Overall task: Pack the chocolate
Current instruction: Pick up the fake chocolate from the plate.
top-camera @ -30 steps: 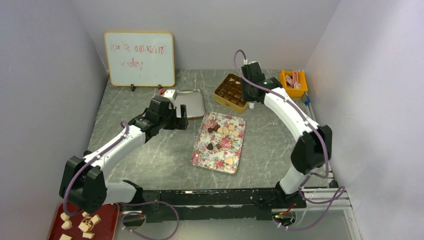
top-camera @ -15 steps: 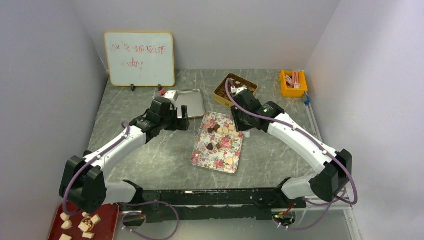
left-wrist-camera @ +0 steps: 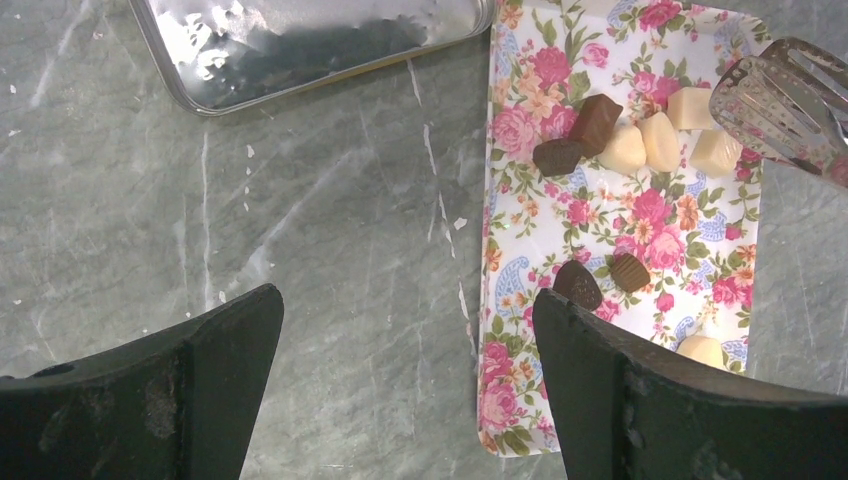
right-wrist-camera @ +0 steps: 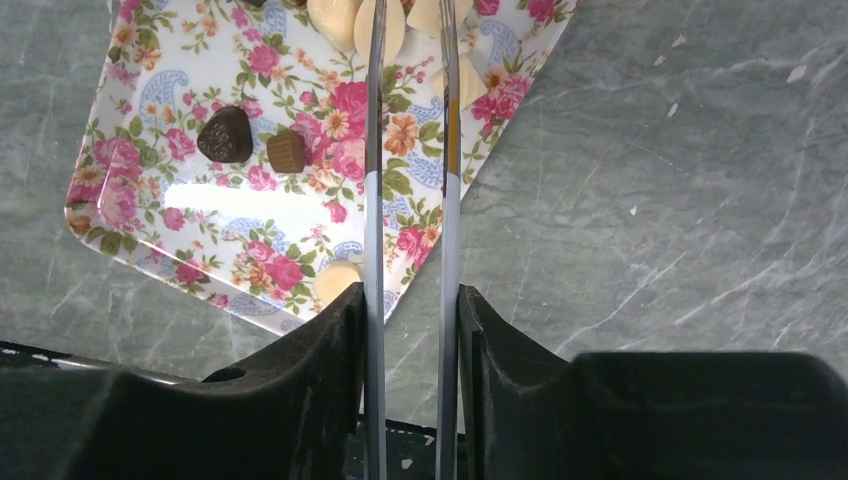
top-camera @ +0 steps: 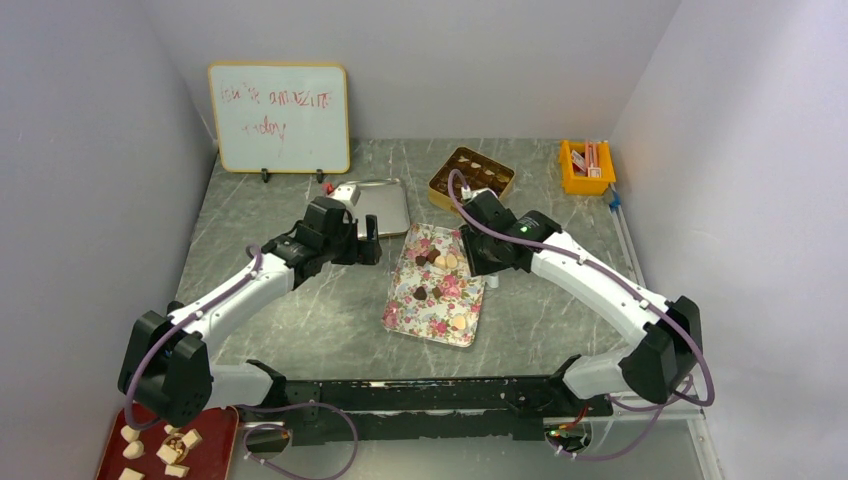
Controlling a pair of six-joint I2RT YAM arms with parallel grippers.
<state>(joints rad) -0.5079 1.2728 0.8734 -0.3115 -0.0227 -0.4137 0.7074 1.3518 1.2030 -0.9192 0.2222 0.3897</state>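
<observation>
Several chocolates [top-camera: 445, 261], dark, tan and cream, lie on a floral tray [top-camera: 412, 303] in the middle of the table. More sit in a gold box [top-camera: 471, 180] behind it. My right gripper [right-wrist-camera: 410, 300] is shut on metal tongs [right-wrist-camera: 375, 150], whose two blades reach over the cream pieces [right-wrist-camera: 355, 18] at the tray's far end. A dark heart [right-wrist-camera: 225, 135] and a tan cup [right-wrist-camera: 286, 152] lie left of the blades. My left gripper [left-wrist-camera: 405, 300] hangs open over the table at the tray's left edge, nothing between its fingers. The tongs' tip [left-wrist-camera: 780, 105] shows beside the cream chocolates [left-wrist-camera: 650, 145].
A silver metal tray [top-camera: 378, 205] lies behind the left gripper. A whiteboard [top-camera: 280, 118] stands at the back left and an orange bin [top-camera: 587, 165] at the back right. A red plate [top-camera: 210, 440] with pale chunks sits at the near left corner.
My right arm has swung from the gold box down to the floral tray, carrying the tongs over the cream pieces. The left arm has barely moved.
</observation>
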